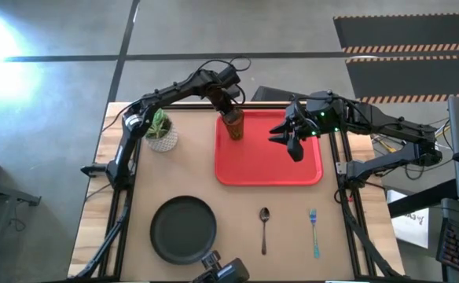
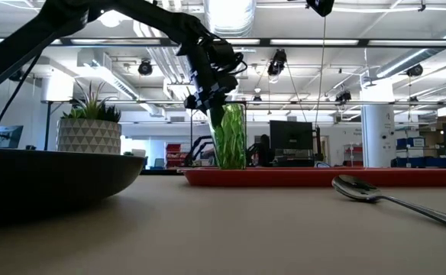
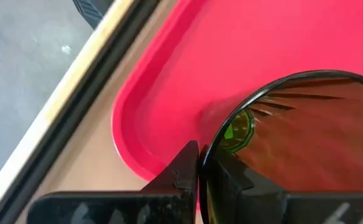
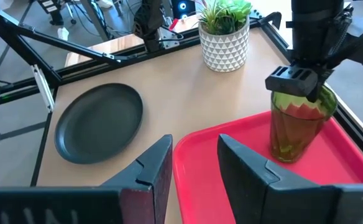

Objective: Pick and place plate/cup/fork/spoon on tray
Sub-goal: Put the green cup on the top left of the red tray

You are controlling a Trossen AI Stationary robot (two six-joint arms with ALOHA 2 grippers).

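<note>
Left claw [image 1: 231,104] pinches the rim of the small translucent olive-green cup [image 1: 233,126], one finger inside and one outside, and the cup stands upright on the large bright red plastic tray [image 1: 277,169], near its far left corner. Right claw [image 1: 291,140] hovers over the tray's right half, its fingers parted around nothing. Nearer on the tan tabletop [image 1: 237,212] lie the round dark plate [image 1: 183,229], the metal spoon [image 1: 264,228] and the blue-handled fork [image 1: 314,232], well apart. A white potted plant [image 1: 161,132] stands left of the tray.
</note>
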